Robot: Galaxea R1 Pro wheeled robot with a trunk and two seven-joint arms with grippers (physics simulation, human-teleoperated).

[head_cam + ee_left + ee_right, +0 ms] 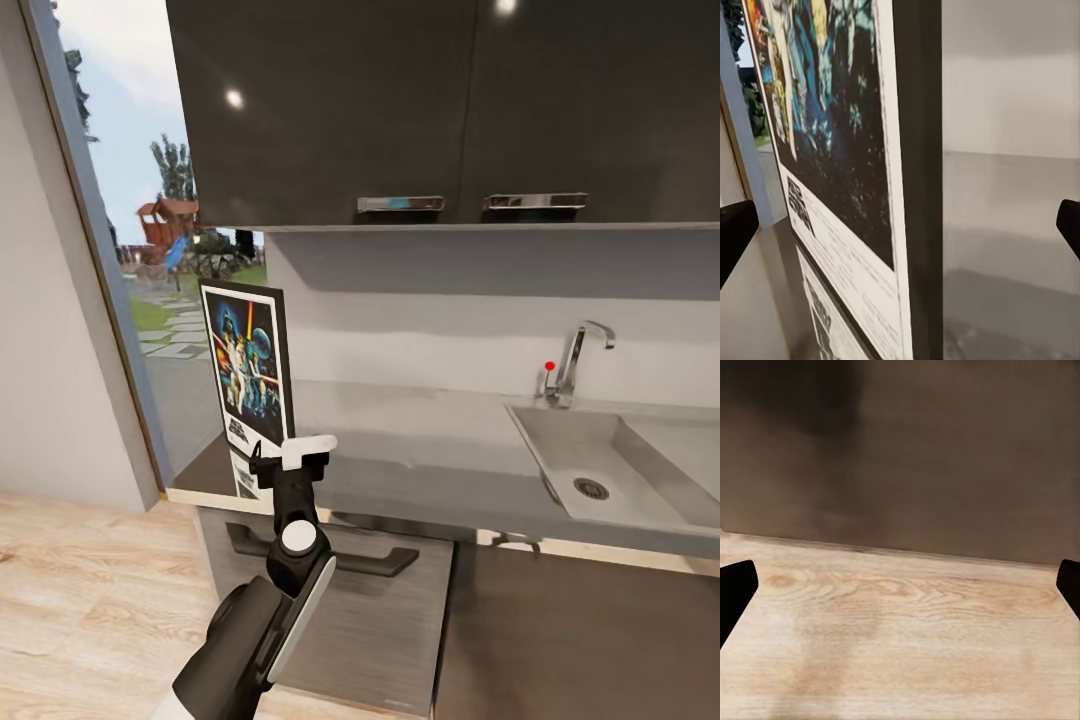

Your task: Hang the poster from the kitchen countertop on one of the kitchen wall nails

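Jaws of the left gripper [292,455] stand wide apart, with the poster [247,375] between them but not yet touched; the poster stands upright on the left end of the grey counter [420,440], its edge facing the wrist camera. Jaws of the right gripper [900,585] are also wide and hold nothing, above the wooden floor [900,637] before a dark cabinet [945,450]. A sink [610,460] and tap [580,360] lie well apart to the right.

Poster [248,385] upright on countertop [420,440], sink [610,465] rightward, well apart.
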